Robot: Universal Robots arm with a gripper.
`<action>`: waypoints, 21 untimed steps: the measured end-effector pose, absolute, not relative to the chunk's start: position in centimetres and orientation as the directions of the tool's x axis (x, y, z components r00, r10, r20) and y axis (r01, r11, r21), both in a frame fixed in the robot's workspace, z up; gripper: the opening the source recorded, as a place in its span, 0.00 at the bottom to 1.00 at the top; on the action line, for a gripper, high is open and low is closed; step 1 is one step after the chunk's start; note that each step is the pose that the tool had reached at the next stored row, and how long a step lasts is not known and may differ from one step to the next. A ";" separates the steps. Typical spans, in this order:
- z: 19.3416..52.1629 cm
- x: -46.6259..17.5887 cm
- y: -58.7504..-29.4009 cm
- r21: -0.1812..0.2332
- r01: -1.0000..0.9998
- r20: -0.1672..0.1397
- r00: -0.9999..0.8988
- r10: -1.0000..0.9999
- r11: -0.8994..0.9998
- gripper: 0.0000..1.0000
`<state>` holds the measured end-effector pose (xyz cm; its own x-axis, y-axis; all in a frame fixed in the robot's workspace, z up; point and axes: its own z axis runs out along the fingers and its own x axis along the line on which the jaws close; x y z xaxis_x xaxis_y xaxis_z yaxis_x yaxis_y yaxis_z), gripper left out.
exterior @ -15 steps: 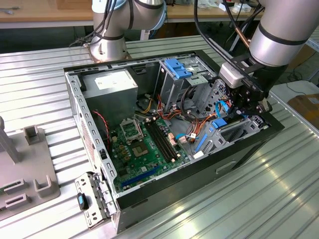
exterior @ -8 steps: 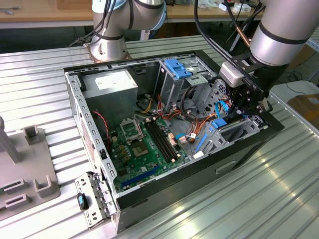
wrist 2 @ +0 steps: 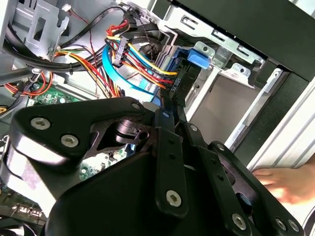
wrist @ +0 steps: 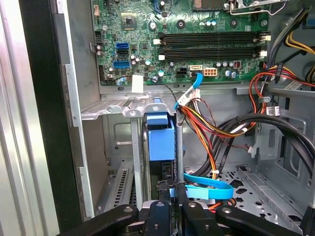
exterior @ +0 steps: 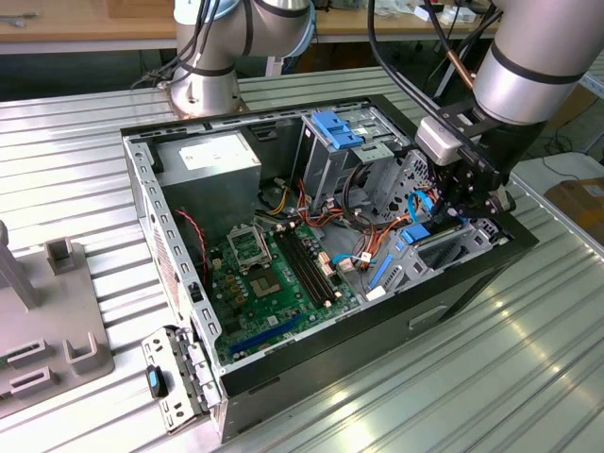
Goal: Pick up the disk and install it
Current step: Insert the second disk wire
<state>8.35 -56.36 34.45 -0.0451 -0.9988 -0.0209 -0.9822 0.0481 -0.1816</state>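
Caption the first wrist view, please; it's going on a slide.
Gripper lowers the blue-framed disk edge-on into the open computer case, beside bundled cables.

Exterior view: high, angled down, whole computer case (exterior: pixel 321 274). Both wrist views: close inside case, sharing cables (wrist 2: pixel 133 64) (wrist: pixel 211 123).

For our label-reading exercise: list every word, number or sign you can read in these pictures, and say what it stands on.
None can be read.
On the power supply label: print too small.
On the motherboard: markings too small.
On the disk: no print visible.
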 end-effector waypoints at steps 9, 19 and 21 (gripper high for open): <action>34.1 8.3 -56.4 -0.181 -0.981 -0.032 -0.058 -0.998 0.063 0.16; 34.3 8.3 -56.4 -0.179 -0.981 -0.057 -0.063 -0.996 0.072 0.16; 34.6 8.3 -56.4 -0.180 -0.981 -0.056 -0.064 -0.996 0.073 0.16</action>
